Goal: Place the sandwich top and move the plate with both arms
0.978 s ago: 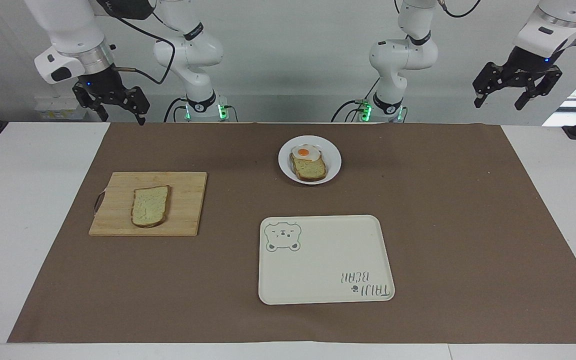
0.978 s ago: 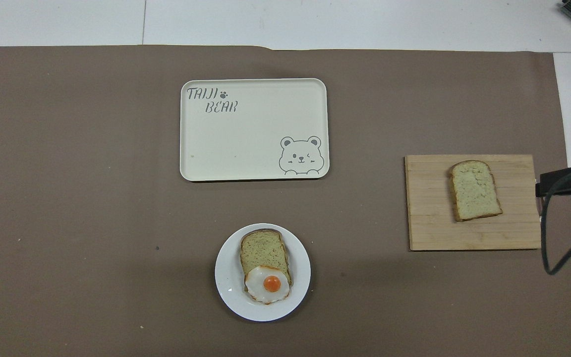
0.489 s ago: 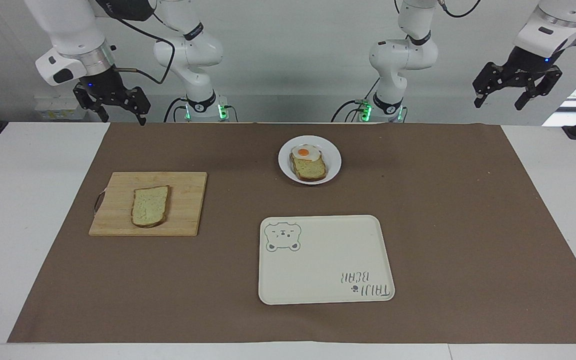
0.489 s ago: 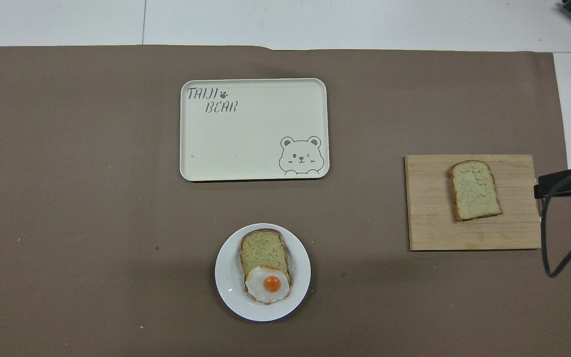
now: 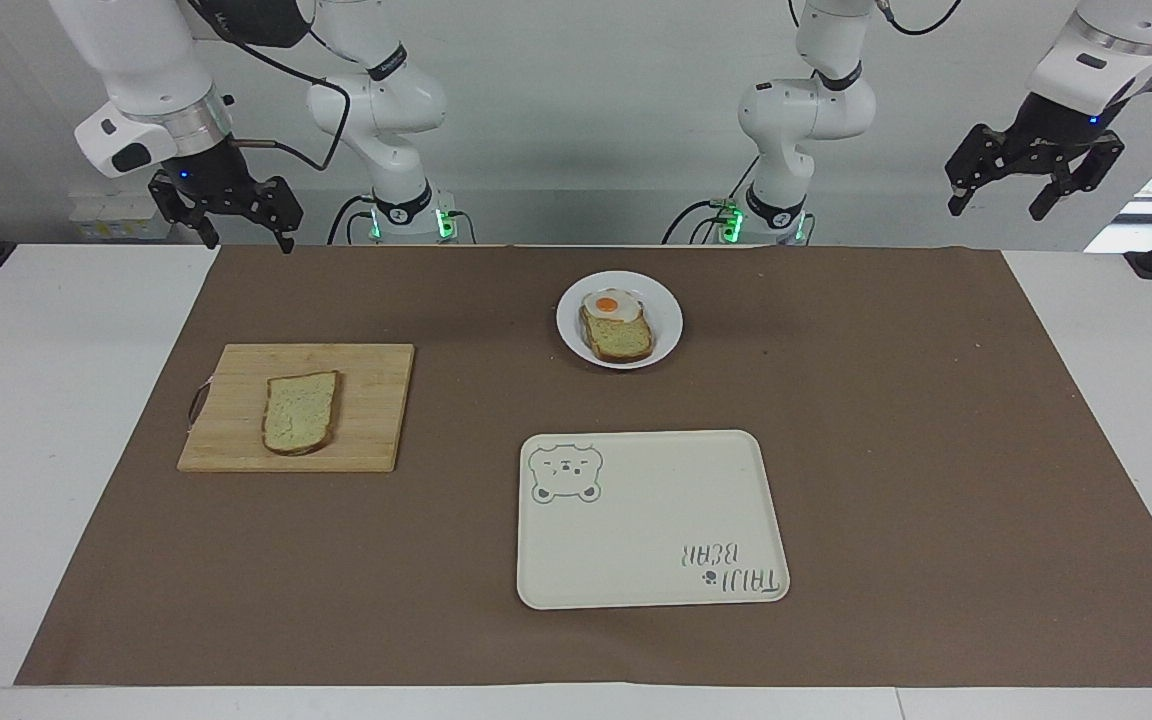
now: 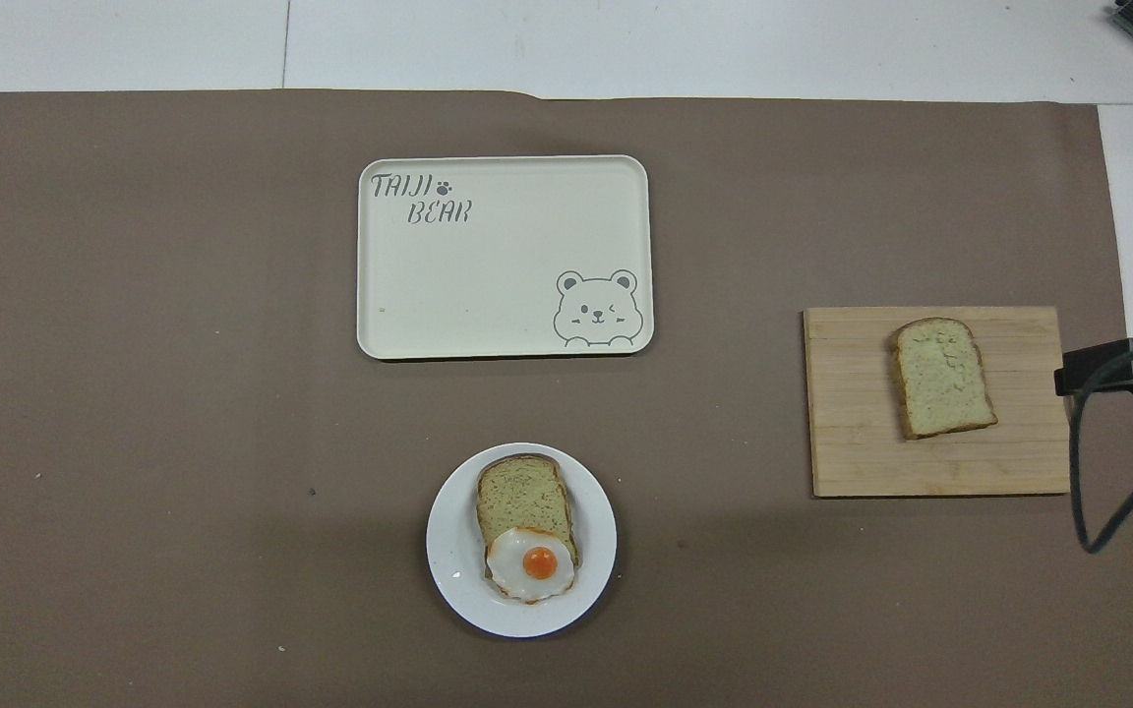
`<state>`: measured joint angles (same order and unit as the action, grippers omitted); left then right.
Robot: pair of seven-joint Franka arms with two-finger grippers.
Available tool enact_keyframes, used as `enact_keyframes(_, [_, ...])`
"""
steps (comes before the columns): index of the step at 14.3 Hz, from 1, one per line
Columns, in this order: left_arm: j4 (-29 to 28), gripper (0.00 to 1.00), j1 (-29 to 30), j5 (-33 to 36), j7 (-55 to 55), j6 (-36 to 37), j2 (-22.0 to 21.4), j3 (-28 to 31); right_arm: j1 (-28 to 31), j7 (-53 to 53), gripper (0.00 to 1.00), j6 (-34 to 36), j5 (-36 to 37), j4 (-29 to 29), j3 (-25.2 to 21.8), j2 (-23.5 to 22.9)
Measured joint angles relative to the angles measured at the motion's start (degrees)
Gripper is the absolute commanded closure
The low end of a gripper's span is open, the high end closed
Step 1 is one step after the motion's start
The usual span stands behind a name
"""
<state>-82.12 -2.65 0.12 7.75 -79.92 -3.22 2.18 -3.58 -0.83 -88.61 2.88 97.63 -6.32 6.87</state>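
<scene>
Up at the upper left of the facing view, the right arm's black two-finger gripper (image 5: pixel 243 222) hangs in the air over the table's edge, fingers spread, holding nothing. Just below it, at middle left, a plain slice of speckled bread with a dark crust (image 5: pixel 301 412), the sandwich top, lies flat on a pale wooden cutting board (image 5: pixel 373 440). Toward the upper centre sits the small round white plate (image 5: pixel 667 318) carrying 1 like slice topped with a fried egg (image 5: pixel 607 304). Lower centre holds a rectangular cream tray with a bear drawing (image 5: pixel 651 545). At the upper right, the left arm's black gripper (image 5: pixel 998 207) hangs clear of the brown mat (image 5: pixel 886 400), fingers also spread and empty.
</scene>
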Motion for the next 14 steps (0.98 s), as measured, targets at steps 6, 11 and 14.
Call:
enact_keyframes(6, [0.0, 0.0, 0.0, 0.0, 0.0, 0.0, 0.0, 0.0, 0.0, 0.0, 0.0, 0.0, 0.0, 0.1, -0.1, 0.1])
enact_keyframes(11, [0.0, 0.0, 0.0, 0.0, 0.0, 0.0, 0.0, 0.0, 1.1, 1.6, 0.0, -0.4, -0.2, 2.0, -0.6, 0.6])
enact_keyframes(14, [0.0, 0.0, 0.0, 0.0, 0.0, 0.0, 0.0, 0.0, 2.7, 6.6, 0.0, -8.0, -1.7, 7.9, -1.1, 0.5])
